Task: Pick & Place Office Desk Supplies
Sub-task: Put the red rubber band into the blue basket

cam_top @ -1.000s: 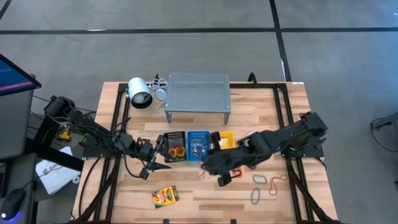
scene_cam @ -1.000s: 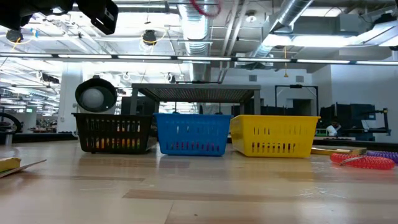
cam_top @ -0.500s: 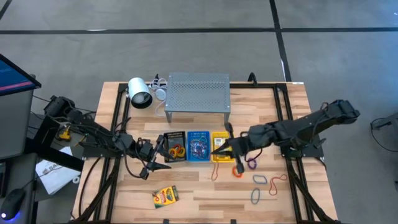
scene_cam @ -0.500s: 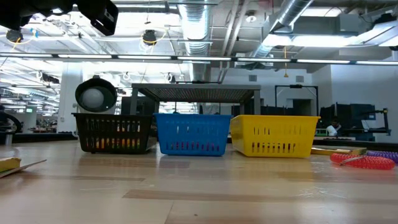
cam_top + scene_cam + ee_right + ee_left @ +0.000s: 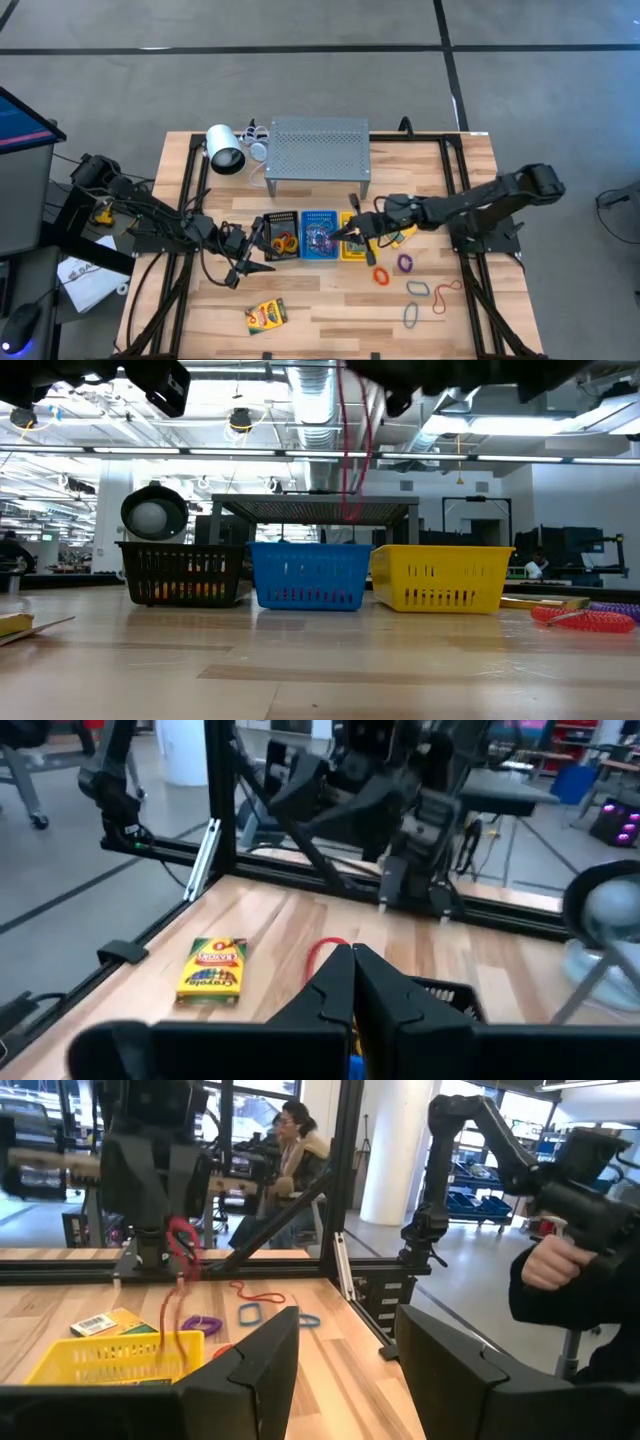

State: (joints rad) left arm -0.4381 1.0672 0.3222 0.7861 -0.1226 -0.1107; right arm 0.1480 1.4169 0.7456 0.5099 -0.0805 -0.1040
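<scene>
The right gripper [image 5: 352, 232], clamped on a red rubber band [image 5: 345, 450] that hangs long-axis down, hovers over the seam between the blue basket [image 5: 319, 234] and yellow basket [image 5: 362, 248] (left gripper [image 5: 262, 243] parted beside the band-filled black basket [image 5: 282, 234]).

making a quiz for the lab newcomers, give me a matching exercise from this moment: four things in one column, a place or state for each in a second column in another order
Things
1. right gripper
2. left gripper
3. crayon box
4. purple rubber band

Places or states
A. lying flat on the table to the right of the yellow basket
B. open, beside the black basket
C. alone near the table's front edge
D. shut on a red rubber band over the baskets

Pairs: 1-D, 2-B, 3-C, 4-A
</scene>
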